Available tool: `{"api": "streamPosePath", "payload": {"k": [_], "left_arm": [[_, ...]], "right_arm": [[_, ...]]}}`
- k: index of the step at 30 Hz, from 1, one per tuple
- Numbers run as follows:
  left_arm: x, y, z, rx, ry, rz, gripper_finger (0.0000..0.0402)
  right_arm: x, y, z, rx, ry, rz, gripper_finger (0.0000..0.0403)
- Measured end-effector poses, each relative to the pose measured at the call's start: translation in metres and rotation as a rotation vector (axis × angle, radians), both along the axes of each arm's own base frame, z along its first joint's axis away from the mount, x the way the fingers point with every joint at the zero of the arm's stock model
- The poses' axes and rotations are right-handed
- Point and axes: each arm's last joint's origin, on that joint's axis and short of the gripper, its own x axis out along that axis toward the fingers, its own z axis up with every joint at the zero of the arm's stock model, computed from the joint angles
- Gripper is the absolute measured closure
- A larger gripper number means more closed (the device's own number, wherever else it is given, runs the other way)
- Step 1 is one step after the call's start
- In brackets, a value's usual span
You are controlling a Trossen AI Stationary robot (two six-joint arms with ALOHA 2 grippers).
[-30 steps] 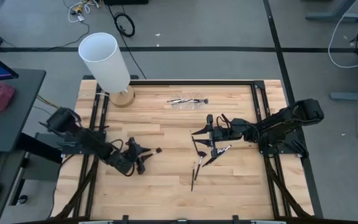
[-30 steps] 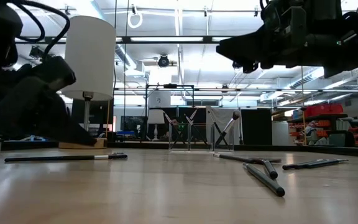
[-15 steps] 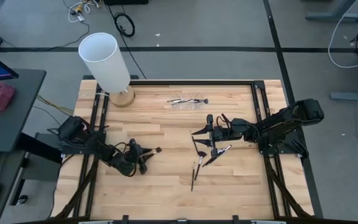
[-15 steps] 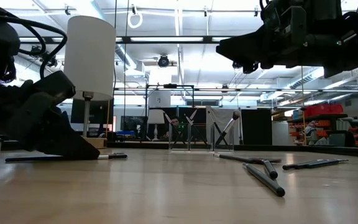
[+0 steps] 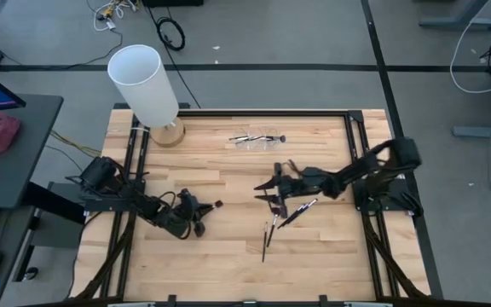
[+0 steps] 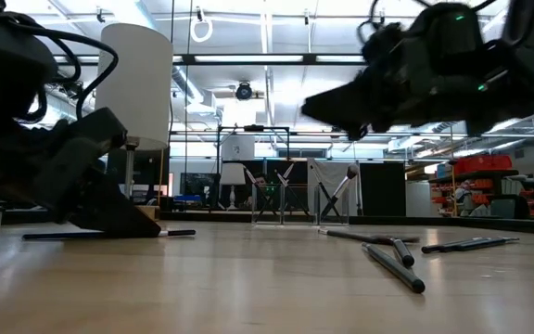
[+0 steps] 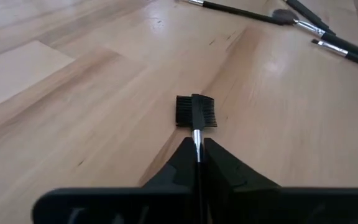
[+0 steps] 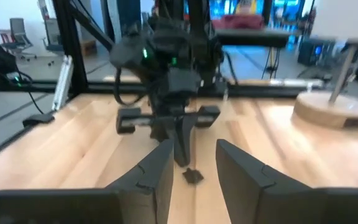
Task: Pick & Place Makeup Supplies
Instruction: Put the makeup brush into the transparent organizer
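At 8 o'clock on the counter (image 5: pixel 228 256), left pincer (image 7: pixel 197 152) is clamped on a comb-headed brush (image 7: pixel 196 112), head just past the tips and low over the wood. Lift straight up before swinging so it doesn't twist in the grip. Right pincer (image 5: pixel 268 193) hovers near centre, jaws apart, above the loose brushes (image 5: pixel 281 217). More brushes (image 5: pixel 257 138) lie at 12 o'clock, beside the white cylinder (image 5: pixel 143 83).

A: Left gripper (image 7: pixel 197 152)?
B: Low at the table (image 5: pixel 228 273), fingers pinched together, arm reaching inward.
A: Right gripper (image 8: pixel 191 165)?
B: Above the table's middle, fingers spread.
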Motion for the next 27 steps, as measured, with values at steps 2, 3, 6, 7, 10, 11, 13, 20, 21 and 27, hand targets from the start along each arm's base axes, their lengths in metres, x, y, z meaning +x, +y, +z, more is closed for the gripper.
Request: {"api": "streamPosePath", "payload": {"k": [2, 3, 6, 7, 10, 11, 13, 20, 21, 27], "left_arm": [[0.000, 0.001, 0.000, -0.006, 0.002, 0.001, 0.0389], [0.000, 0.001, 0.000, -0.007, 0.001, 0.001, 0.0388], [0.000, 0.000, 0.000, -0.006, 0.000, 0.001, 0.0386], [0.000, 0.000, 0.000, -0.003, 0.000, -0.003, 0.0388], [0.000, -0.002, 0.004, 0.001, -0.010, -0.011, 0.0390], [0.000, -0.002, 0.007, 0.000, -0.031, -0.001, 0.0390], [0.001, -0.001, 0.012, 0.040, -0.058, 0.001, 0.0389], [0.013, 0.006, 0.036, 0.131, -0.147, 0.004, 0.0389], [0.015, 0.005, 0.039, 0.146, -0.154, 0.001, 0.0390], [0.030, 0.003, 0.050, 0.343, -0.115, 0.017, 0.0385]], "right_arm": [[0.014, 0.001, -0.009, 0.007, 0.026, 0.000, 0.0277], [0.021, 0.002, -0.012, 0.013, 0.036, -0.001, 0.0277], [0.038, 0.003, -0.021, 0.042, 0.078, -0.002, 0.0277], [0.042, 0.003, -0.023, 0.053, 0.102, 0.007, 0.0277], [0.053, 0.006, -0.032, 0.100, 0.185, 0.072, 0.0277], [0.056, 0.007, -0.034, 0.107, 0.210, 0.091, 0.0277], [0.063, 0.008, -0.038, 0.111, 0.232, 0.109, 0.0277], [0.087, -0.002, -0.039, 0.277, 0.237, -0.024, 0.0277], [0.088, -0.006, -0.038, 0.300, 0.228, -0.070, 0.0277], [0.090, -0.031, -0.030, 0.456, 0.172, -0.134, 0.0277]]}}
